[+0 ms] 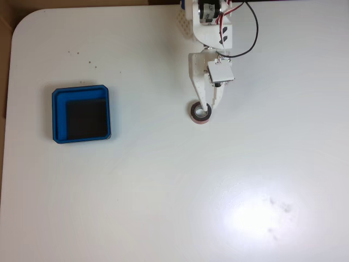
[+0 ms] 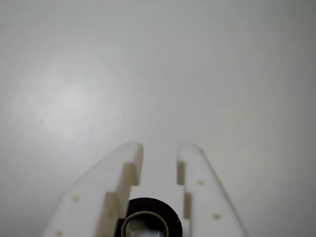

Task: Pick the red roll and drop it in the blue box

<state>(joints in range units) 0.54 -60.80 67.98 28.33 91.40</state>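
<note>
One small roll (image 1: 200,113) is lying flat on the white table (image 1: 163,185), hole upward, right at the tip of the arm (image 1: 210,33) in the fixed view and well apart from the box (image 1: 81,115), which is sitting empty toward the left of that view. The gripper (image 2: 160,150) is over it: in the wrist view the two white fingers (image 2: 111,182) are appearing either side of the roll (image 2: 148,217), which is looking deep between them near their base, its dark rim looking close to or touching the inner steps on both sides. Whether the jaws are actually pressing on it, only bracketing it or doing neither, and how far down they are, I cannot tell from these pictures. Judging by its looks, the roll is seeming light and fairly stiff, a wound band on a pale core, so it is probably going to take a firm pinch across its outer rim without crushing. The rim is smooth and round, though, so it may be prone to squirting forward out of the jaws or rolling off if it is tipping onto its edge; gripping across the full width, with the fingers low against the table and the roll kept deep between them, is looking like the safest hold.
</note>
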